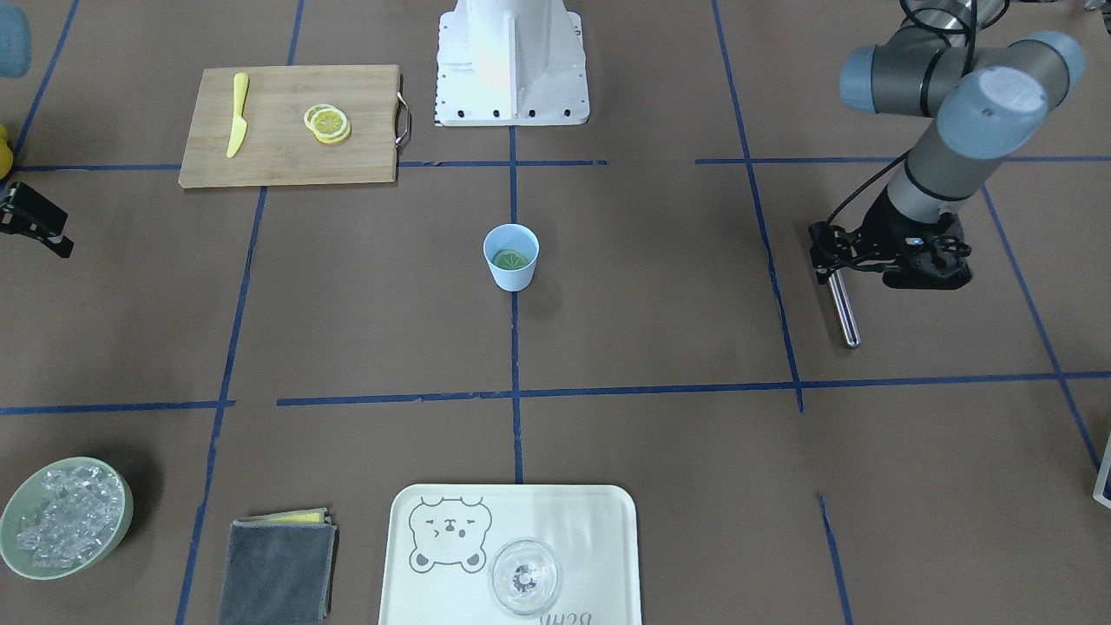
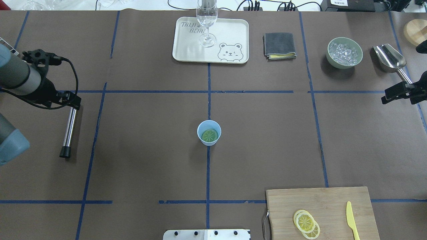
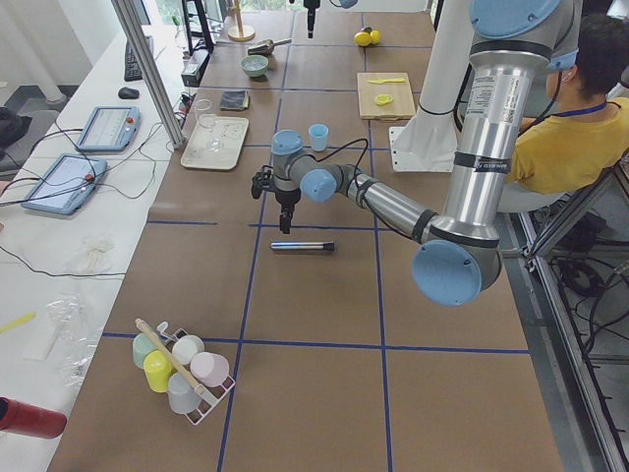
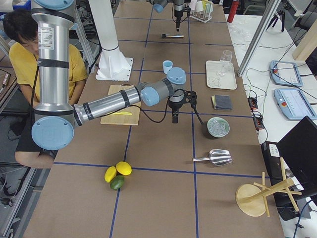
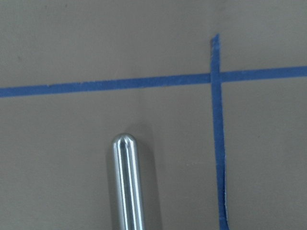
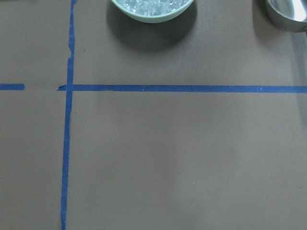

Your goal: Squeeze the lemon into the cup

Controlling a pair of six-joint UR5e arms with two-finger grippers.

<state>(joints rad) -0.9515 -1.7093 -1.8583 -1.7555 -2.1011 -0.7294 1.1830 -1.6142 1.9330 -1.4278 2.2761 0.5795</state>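
Note:
The light-blue cup (image 1: 510,276) stands upright at the table's centre, and also shows in the overhead view (image 2: 201,128). A round segmented slice (image 2: 209,135) lies flat inside it and looks greenish. Three lemon slices (image 2: 306,222) lie overlapped on the wooden cutting board (image 2: 320,203). My left gripper (image 2: 72,101) hangs just above one end of a metal rod (image 2: 68,128) that lies on the table, far from the cup; its jaws look open and empty. My right gripper (image 2: 387,97) hovers at the opposite table edge, looks open, and holds nothing.
A yellow toy knife (image 2: 352,221) lies on the board beside the slices. On the far side are a bear tray (image 2: 186,50) with a clear glass (image 2: 206,20), a folded grey cloth (image 2: 279,45), a pale-green bowl of ice (image 2: 333,61) and a metal scoop (image 2: 388,58).

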